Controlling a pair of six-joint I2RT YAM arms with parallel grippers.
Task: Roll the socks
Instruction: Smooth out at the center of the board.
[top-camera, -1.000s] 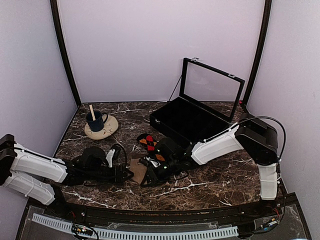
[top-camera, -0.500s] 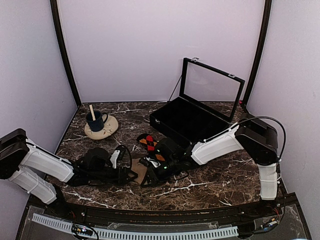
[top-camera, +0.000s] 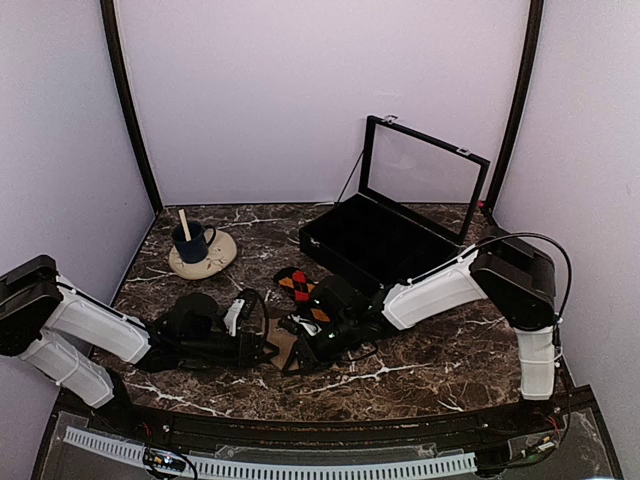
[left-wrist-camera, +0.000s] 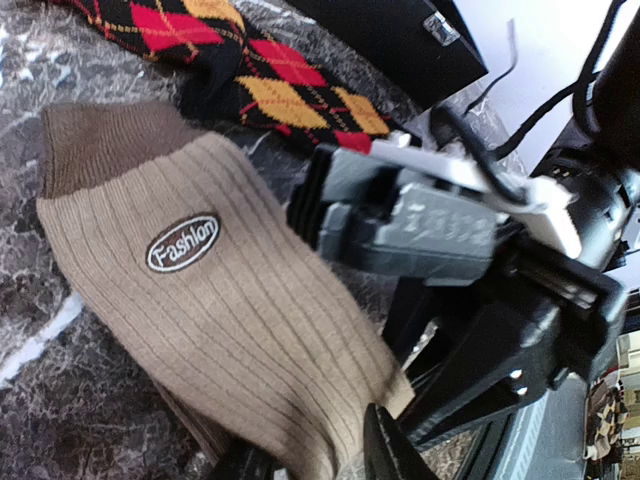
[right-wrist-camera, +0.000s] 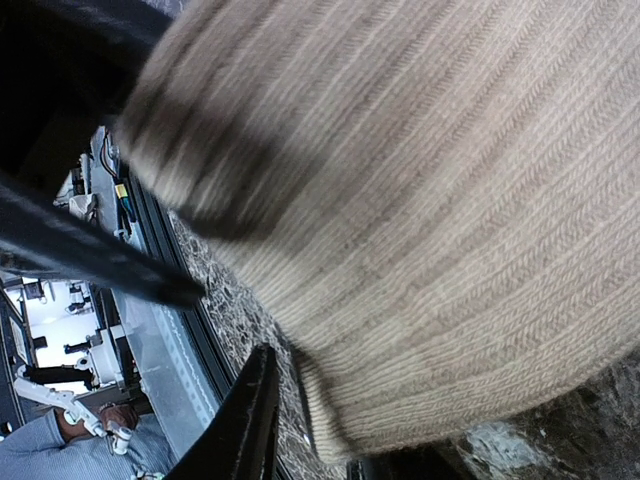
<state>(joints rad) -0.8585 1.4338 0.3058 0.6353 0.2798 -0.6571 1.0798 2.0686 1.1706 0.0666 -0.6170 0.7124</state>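
Observation:
The tan-brown ribbed sock, with an oval "Fashion" label, lies flat on the marble table; from above only a small patch shows between the two grippers. The black sock with red and orange diamonds lies just behind it. My left gripper is closing on the tan sock's near end. My right gripper is partly open beside the same sock on the opposite side, and the fabric fills its view.
A black display case with its glass lid propped open stands at the back right. A blue mug holding a wooden stick sits on a cream saucer at the back left. Purple walls close in three sides.
My left arm has slid right toward the tan sock and its jaws have narrowed toward the fabric. The right arm and the patterned sock have not moved.

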